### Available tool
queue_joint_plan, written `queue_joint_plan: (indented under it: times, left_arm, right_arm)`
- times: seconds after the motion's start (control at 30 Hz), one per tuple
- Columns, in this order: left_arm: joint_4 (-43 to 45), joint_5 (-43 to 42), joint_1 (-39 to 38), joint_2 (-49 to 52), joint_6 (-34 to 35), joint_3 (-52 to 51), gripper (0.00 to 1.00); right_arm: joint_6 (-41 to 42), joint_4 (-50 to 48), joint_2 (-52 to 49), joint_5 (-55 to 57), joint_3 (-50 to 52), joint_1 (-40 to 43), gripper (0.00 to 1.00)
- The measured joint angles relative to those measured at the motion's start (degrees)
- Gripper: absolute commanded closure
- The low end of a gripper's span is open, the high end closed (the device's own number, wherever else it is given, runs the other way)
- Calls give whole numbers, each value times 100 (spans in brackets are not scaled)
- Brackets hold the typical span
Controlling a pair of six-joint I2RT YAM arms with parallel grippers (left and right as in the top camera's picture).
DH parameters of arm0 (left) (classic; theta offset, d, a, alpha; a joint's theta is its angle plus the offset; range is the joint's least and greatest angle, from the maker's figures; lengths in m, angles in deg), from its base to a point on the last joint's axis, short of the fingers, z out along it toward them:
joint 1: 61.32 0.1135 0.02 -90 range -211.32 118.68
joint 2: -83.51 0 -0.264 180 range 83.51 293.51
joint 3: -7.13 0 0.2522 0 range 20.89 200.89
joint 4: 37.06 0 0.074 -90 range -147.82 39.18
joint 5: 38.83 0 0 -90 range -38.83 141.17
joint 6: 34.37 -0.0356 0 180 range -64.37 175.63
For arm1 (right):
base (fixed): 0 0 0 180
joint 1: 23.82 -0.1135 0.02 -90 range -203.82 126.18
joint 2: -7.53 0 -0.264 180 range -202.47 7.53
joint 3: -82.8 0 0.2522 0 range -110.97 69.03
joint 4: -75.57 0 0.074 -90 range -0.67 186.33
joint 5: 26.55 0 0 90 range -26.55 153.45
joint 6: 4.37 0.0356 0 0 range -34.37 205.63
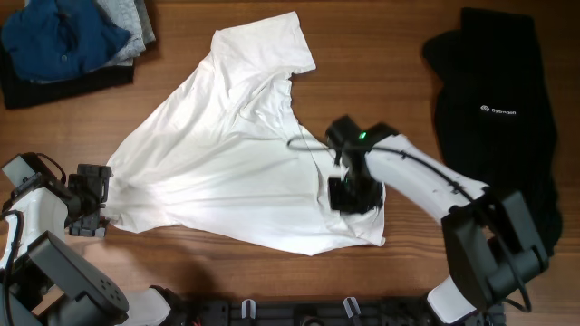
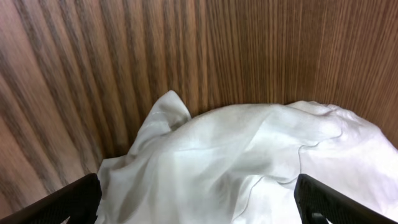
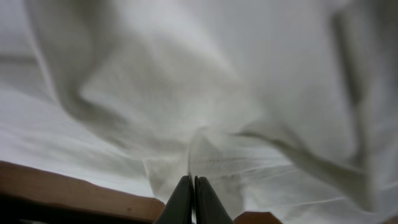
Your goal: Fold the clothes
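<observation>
Sprawling crumpled across the wooden table (image 1: 381, 36), the white T-shirt (image 1: 217, 154) lies between both arms. The right gripper (image 1: 352, 195) sits over its right hem, jaws pressed together, seemingly pinching a thin fold. The left gripper (image 1: 100, 201) stands wide apart at the shirt's left corner.

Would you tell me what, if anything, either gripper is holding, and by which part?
The right gripper is shut on the white T-shirt, pinching a stitched edge fold near its front right corner. The left gripper is open, holding nothing.
</observation>
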Motion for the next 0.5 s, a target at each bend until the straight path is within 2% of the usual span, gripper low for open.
queue_joint_plan:
  times: [0.37, 0.47, 0.5]
  left_arm:
    - [9, 0, 0, 0, -26, 0, 0]
    - [2, 0, 0, 0, -28, 0, 0]
    - [2, 0, 0, 0, -31, 0, 0]
  right_arm:
    - [-105, -527, 0, 776, -1792, 1816, 96]
    - [-358, -114, 0, 516, -1974, 2243, 82]
    - [-492, 417, 0, 332, -1978, 2273, 66]
